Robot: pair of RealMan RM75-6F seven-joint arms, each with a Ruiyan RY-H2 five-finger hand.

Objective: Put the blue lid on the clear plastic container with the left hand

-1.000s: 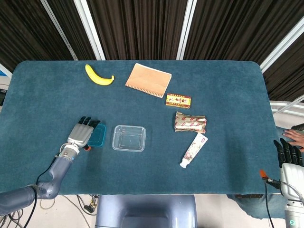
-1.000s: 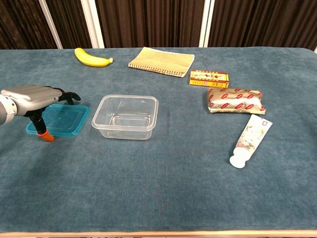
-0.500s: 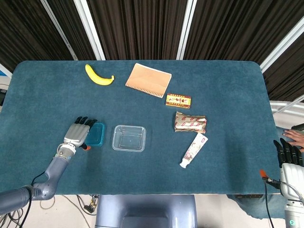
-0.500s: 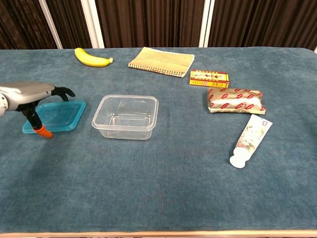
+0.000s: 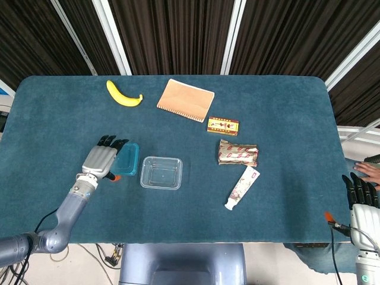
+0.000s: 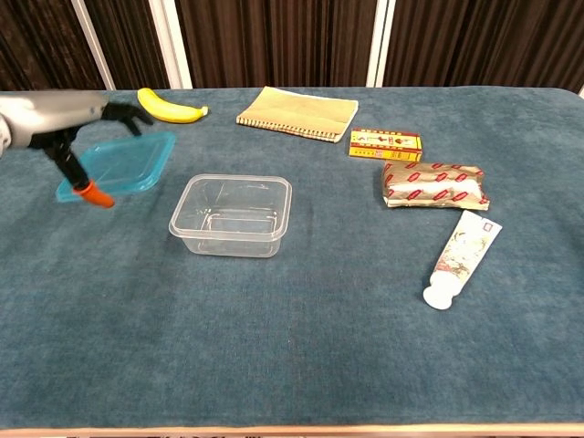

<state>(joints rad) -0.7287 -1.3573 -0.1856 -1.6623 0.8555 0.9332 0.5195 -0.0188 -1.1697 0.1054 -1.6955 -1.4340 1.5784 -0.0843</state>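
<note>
While the left hand grips the translucent blue rectangular plastic lid from above, the lid sits tilted and raised off the teal felt-covered counter, just left of the clear rectangular plastic container and not over it. The container stands upright and empty near the counter's middle. At the far edge lie a yellow banana and a tan spiral notebook. Right of the container lie a red-and-gold foil packet and a white tube. The right hand hangs off the counter's right edge, fingers extended, holding nothing.
</note>
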